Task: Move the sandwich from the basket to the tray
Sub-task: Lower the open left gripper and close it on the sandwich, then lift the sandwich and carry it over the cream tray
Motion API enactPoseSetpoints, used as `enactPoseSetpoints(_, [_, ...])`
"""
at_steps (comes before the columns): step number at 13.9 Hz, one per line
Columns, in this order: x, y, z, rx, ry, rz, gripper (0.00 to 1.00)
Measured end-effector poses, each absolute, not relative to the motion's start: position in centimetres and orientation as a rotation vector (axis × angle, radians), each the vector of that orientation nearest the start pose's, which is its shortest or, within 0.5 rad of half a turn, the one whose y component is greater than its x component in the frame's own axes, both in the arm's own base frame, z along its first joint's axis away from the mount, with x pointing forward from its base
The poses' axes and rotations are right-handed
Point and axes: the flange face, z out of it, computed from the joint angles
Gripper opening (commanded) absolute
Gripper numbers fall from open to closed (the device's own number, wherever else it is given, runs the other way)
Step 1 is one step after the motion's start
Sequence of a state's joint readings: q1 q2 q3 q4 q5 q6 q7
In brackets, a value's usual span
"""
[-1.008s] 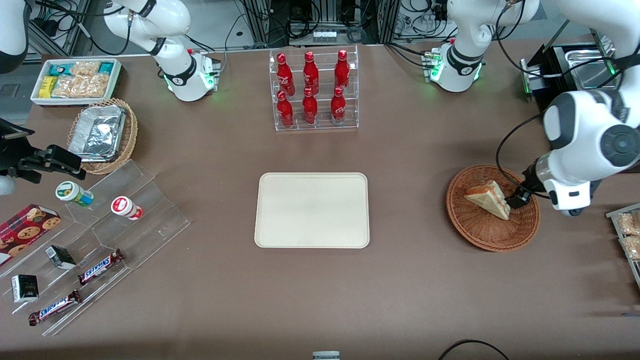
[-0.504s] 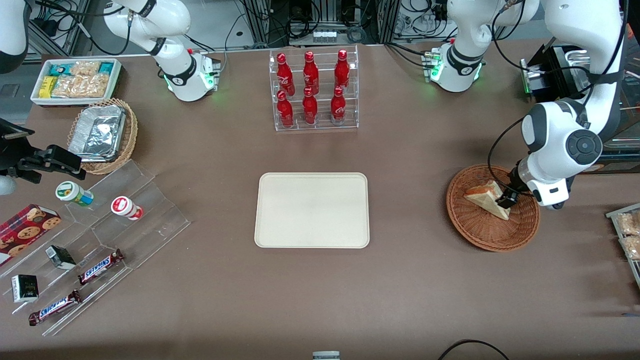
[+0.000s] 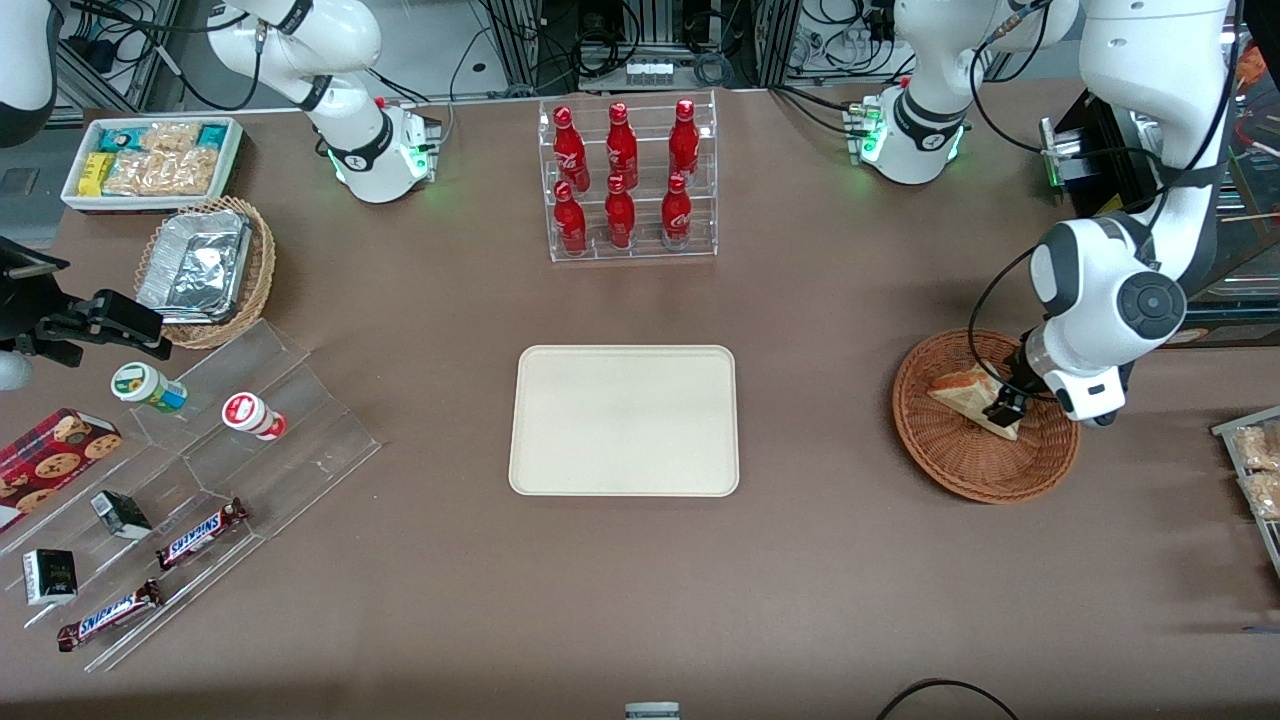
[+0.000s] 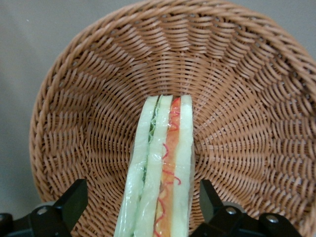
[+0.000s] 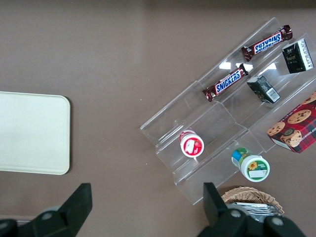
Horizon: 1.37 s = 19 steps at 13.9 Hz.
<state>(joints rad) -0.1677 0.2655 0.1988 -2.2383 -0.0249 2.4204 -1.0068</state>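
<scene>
Left wrist view: my gripper (image 4: 138, 207), fingers (image 4: 74, 202) spread apart, straddles the sandwich (image 4: 160, 173) lying in the basket (image 4: 237, 98), well apart from the tray (image 3: 624, 420).

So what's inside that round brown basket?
The basket holds one wrapped sandwich, the open gripper straddling it. Whatever lies under the sandwich is covered.
</scene>
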Motion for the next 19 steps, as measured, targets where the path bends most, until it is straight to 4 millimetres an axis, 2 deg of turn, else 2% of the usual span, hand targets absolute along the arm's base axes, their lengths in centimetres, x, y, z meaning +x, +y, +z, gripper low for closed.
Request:
enactPoseSetpoints(1, [53.6, 1.3, 23.8, -2.657, -1.529, 0.089, 0.92])
enactPoseSetpoints(2, [53.5, 0.9, 23.2, -2.659, -1.516, 0.097, 0.79])
enactPoseSetpoints(3, [53.5, 0.6, 22.7, -2.660, -1.508, 0.102, 0.61])
enactPoseSetpoints(4, [53.4, 0.4, 22.4, -2.659, -1.503, 0.108, 0.49])
enactPoseSetpoints(6, [53.4, 0.5, 22.3, -2.658, -1.502, 0.110, 0.27])
enactPoseSetpoints(7, [53.4, 0.4, 22.3, -2.658, -1.502, 0.109, 0.21])
enactPoseSetpoints(10, [53.7, 0.4, 23.2, -2.658, -1.503, 0.116, 0.18])
enactPoseSetpoints(12, [54.7, -0.2, 25.7, -2.664, -1.482, 0.149, 0.18])
enactPoseSetpoints(13, [55.5, -1.5, 27.6, -2.683, -1.443, 0.163, 0.18])
enactPoseSetpoints(16, [57.8, -8.5, 33.0, -2.798, -1.213, 0.160, 0.15])
enactPoseSetpoints(17, [58.0, -10.9, 33.9, -2.834, -1.123, 0.160, 0.12])
enactPoseSetpoints(19, [57.8, -15.4, 34.3, -2.909, -0.924, 0.147, 0.12])
